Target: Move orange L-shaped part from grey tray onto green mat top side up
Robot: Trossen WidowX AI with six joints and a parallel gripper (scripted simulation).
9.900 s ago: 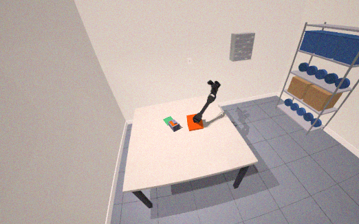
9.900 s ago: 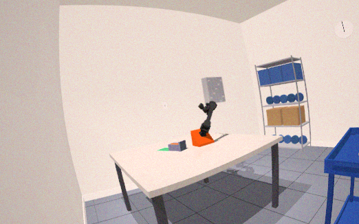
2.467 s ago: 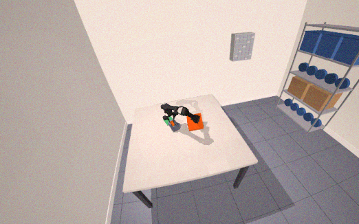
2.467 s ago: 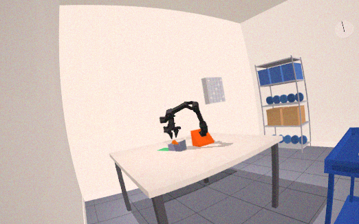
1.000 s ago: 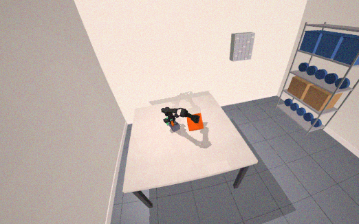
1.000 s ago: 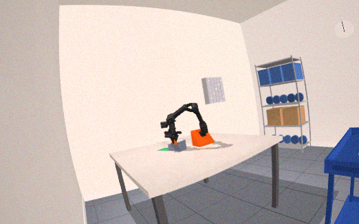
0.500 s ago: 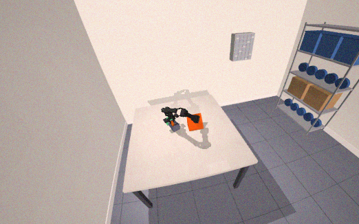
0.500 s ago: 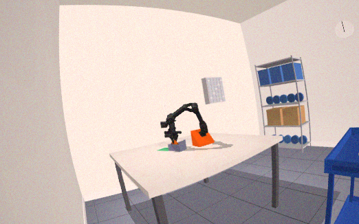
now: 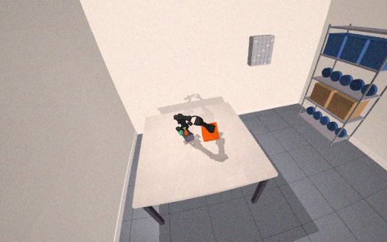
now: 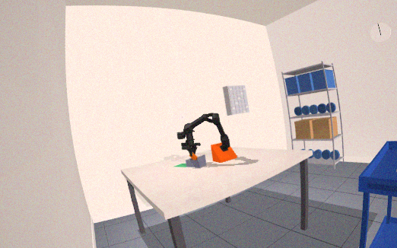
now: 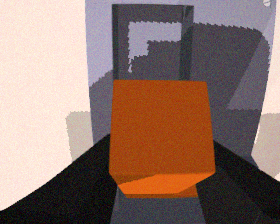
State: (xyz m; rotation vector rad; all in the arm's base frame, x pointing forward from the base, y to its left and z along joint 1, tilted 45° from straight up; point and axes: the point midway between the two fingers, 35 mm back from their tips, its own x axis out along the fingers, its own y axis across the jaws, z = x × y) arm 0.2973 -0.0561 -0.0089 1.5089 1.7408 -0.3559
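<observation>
Orange part [image 9: 186, 131] [image 10: 194, 156] [image 11: 161, 127] is held between the fingers of the gripper [image 9: 185, 130] [image 10: 193, 154] [image 11: 156, 144], pinched from both sides. It is seen at the grey tray [image 9: 190, 138] [image 10: 200, 161] [image 11: 241, 90], its raised end up out of the pocket; its lower end is hidden, so contact with the pocket floor cannot be told. Pocket walls and a patch of light are seen beyond it in the wrist view.

Green mat [image 9: 179, 131] [image 10: 180, 165] is partly seen just beside the tray, on the table [image 9: 202, 171] [image 10: 207, 182]. Black arm [image 9: 196, 120] [image 10: 207, 117] is bent over from a sloped orange block [image 9: 206, 137] [image 10: 221, 155]; shadows are cast across the tabletop.

Farther off, a grey panel [image 9: 262, 50] [image 10: 236, 100] is fixed to the wall. Blue bins [image 9: 374, 56] [image 10: 319, 81] and brown boxes [image 9: 342, 104] [image 10: 322, 128] are kept on a metal rack [image 9: 365, 29] [image 10: 307, 69].
</observation>
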